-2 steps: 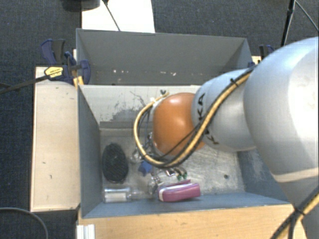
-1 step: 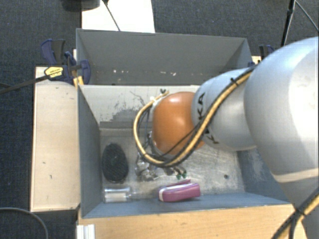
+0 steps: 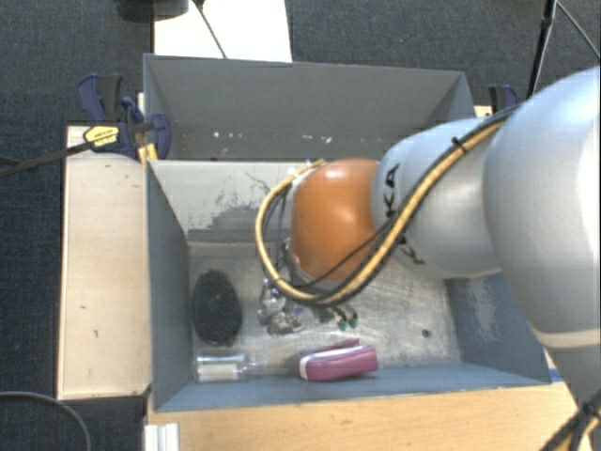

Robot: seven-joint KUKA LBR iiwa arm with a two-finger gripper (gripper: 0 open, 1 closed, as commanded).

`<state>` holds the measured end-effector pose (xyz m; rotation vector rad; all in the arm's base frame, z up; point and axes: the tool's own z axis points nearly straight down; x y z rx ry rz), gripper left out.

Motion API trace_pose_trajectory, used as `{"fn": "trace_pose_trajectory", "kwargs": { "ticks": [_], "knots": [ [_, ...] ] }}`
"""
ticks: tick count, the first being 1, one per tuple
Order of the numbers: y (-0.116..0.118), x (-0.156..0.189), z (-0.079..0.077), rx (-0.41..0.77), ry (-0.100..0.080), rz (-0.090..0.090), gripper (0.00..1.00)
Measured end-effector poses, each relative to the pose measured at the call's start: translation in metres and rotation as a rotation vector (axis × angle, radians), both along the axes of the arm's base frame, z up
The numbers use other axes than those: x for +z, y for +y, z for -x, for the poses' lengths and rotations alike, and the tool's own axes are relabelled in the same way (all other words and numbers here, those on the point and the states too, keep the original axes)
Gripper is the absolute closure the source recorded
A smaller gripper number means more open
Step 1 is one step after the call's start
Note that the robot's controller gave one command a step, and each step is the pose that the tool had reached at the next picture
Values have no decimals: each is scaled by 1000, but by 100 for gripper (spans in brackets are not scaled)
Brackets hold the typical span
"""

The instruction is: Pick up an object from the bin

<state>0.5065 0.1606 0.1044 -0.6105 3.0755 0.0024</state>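
My gripper [image 3: 279, 315] hangs low over the bin floor, left of the middle, and its metal body shows under the arm's orange cover. A black oval brush [image 3: 216, 308] lies just to its left. A pink and white oblong thing [image 3: 338, 362] lies against the near wall, just right of and below the gripper. A clear plastic piece [image 3: 221, 367] rests in the near left corner. A small green bit [image 3: 348, 322] peeks out beside the gripper on its right.
The arm and its orange cover with looping cables hang over the bin's middle and right and hide the floor there. The bin's walls stand close to the brush on the left and to the pink thing at the front.
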Motion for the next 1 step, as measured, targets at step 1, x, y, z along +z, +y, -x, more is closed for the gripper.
{"fn": "trace_pose_trajectory", "kwargs": {
  "ticks": [1],
  "knots": [
    [1, 65, -2, -4, -3, 0, 100]
  ]
}}
